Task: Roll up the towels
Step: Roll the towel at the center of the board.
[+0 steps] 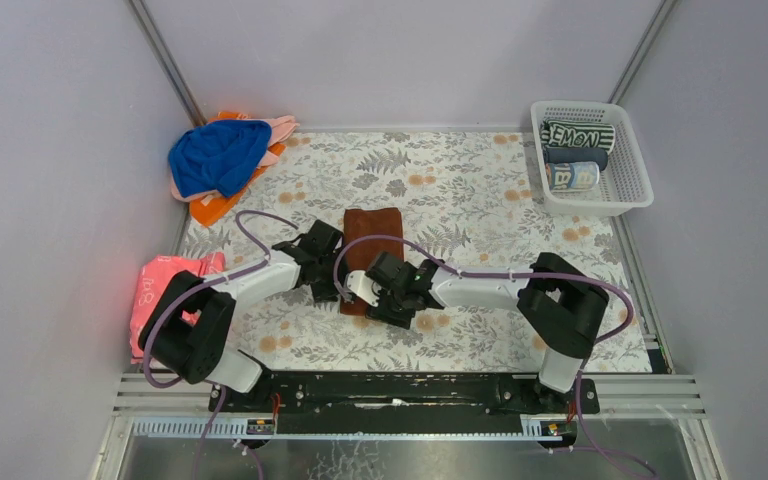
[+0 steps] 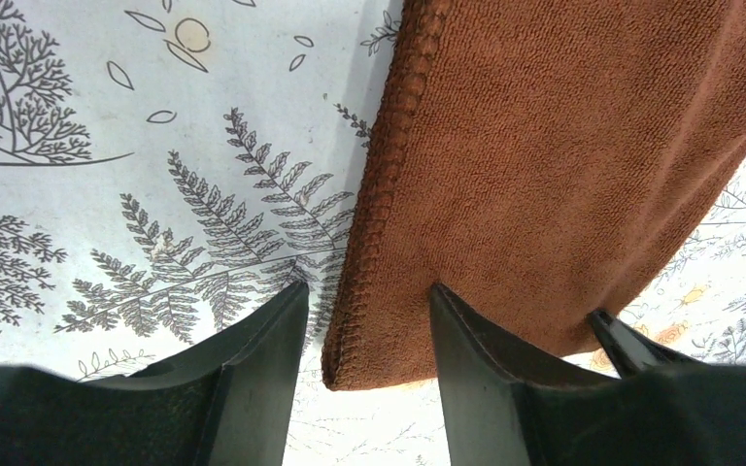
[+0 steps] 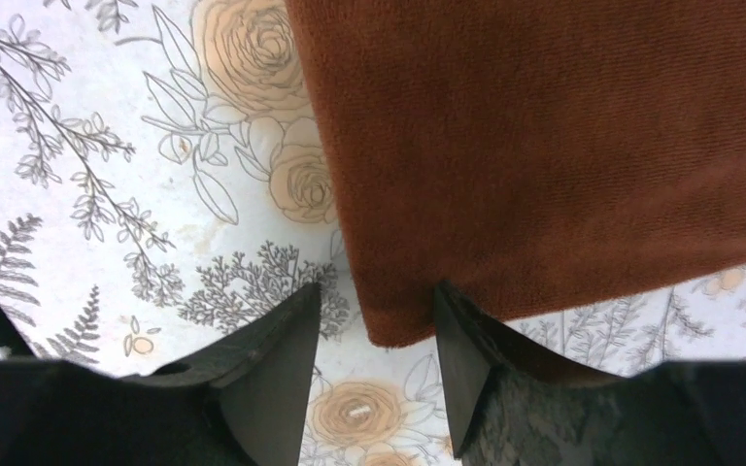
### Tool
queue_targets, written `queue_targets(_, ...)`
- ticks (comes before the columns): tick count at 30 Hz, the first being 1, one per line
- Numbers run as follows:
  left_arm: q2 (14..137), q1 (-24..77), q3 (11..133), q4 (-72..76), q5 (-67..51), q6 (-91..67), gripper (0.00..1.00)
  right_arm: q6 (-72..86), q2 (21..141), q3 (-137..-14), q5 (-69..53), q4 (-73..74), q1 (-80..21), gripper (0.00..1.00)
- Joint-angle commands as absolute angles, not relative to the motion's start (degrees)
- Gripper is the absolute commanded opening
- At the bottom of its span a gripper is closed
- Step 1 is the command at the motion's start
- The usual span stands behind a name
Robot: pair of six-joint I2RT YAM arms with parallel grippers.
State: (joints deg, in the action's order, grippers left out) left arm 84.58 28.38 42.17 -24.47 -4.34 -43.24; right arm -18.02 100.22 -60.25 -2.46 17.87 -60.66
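Floral tablecloth (image 1: 480, 190) bears brown towel (image 1: 372, 225), jaws apart astride its corners; basket (image 1: 600, 203) far right.

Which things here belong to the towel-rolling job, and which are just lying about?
Job:
- brown towel, flat between the arms
- blue towel, orange towel, pink towel, piled
- rolled towels in the basket
- basket itself
- red-pink printed towel

Lying about:
- nothing

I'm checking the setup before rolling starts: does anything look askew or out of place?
Nothing looks damaged. The brown towel lies flat and fairly square. Only the reddish-pink item stands out: it lies at the left edge, partly off the floral mat.
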Motion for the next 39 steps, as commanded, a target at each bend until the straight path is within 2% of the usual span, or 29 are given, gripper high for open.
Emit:
queue_targets(1, 83.72, 27.58, 40.59, -27.19, -2.57, -44.43, 0.5, -18.51, 104.27, -61.77, -2.51, 20.69, -61.32, 0.53)
queue_targets(3, 83.57, 26.8, 40.54, -27.6, -3.05, -45.0, 0.51, -18.26, 105.36, -62.25, -2.94, 21.52, -61.84, 0.48)
queue_targets(5, 82.82, 25.67, 40.18, -28.27, -3.16, -45.73, 0.52, -17.64, 106.34, -63.1, -3.4, 22.22, -62.24, 0.38)
queue_targets(7, 81.15, 24.03, 39.31, -29.47, -2.77, -46.54, 0.57, -16.55, 107.27, -64.23, -4.79, 22.71, -62.62, 0.27)
queue_targets(10, 77.61, 22.39, 38.0, -31.59, -2.59, -47.37, 0.63, -14.55, 108.14, -66.09, -8.91, 22.42, -62.9, 0.19)
queue_targets(12, 75.2, 21.38, 36.86, -33.6, -1.99, -48.18, 0.69, -13.12, 108.55, -67.16, -11.03, 21.39, -63.02, 0.17)
queue_targets(16, 70.54, 20.58, 34.81, -36.46, -2.43, -50.55, 0.76, -10.22, 109.28, -69.14, -12.92, 20.67, -63.17, 0.16)
queue_targets(20, 67.36, 20.65, 31.95, -34.51, -7.7, -54.31, 0.78, -8.78, 110.01, -69.7, -13.64, 20.3, -63.13, 0.16)
queue_targets(27, 69.71, 21.65, 30.54, -31.38, -9.13, -57.05, 0.73, -5.91, 110.26, -69.05, -13.71, 18.28, -63.13, 0.16)
queue_targets(36, 75.4, 22.91, 31.0, -31.2, -3.64, -59.37, 0.67, -5.16, 109.13, -66.83, -15.64, 15.27, -63.11, 0.16)
queue_targets(39, 76.51, 23.25, 31.4, -31.74, -1.67, -60.16, 0.62, -5.06, 108.51, -66.03, -15.91, 14.49, -63.14, 0.16)
